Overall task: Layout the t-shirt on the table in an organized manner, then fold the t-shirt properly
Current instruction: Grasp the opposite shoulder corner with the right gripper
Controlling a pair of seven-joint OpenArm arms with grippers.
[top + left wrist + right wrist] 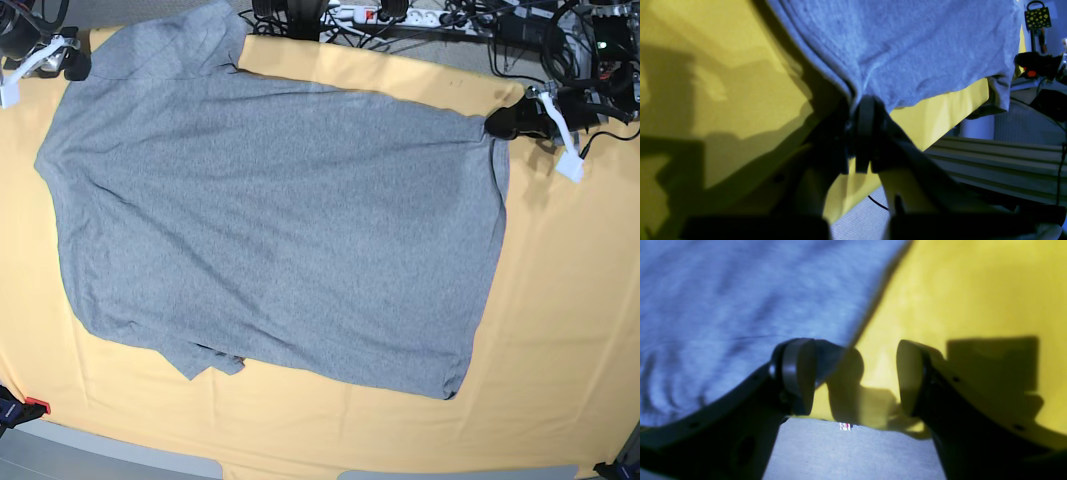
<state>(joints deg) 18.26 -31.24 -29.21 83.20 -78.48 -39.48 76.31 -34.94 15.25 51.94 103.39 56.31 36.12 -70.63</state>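
The desk [560, 330] is lying under everything, its yellow-orange cloth showing on all sides of the shirt and stretching well past both claws. The t-shirt [270, 220] is lying spread over most of it with its plain grey side up, reaching from the right claw at one far corner to the left claw at the other. One short sleeve is lying folded at the shirt's near edge, well away from either claw, and the hem side is running down from the left claw toward the near edge of the desk.

The left claw [500, 122] is pinching the far hem corner of the t-shirt: in the left wrist view the left claw's [864, 110] jaws are sitting together with the grey fabric [900, 50] gathered between them and fanning out beyond.

The right claw [72, 62] is sitting at the far shoulder corner of the shirt. In the right wrist view its [855, 376] jaws are standing wide apart with nothing between them; one finger [800, 373] is lying over the shirt's edge [723, 306], the other over bare desk cloth [973, 290]. Whether that finger is touching the fabric is not clear.
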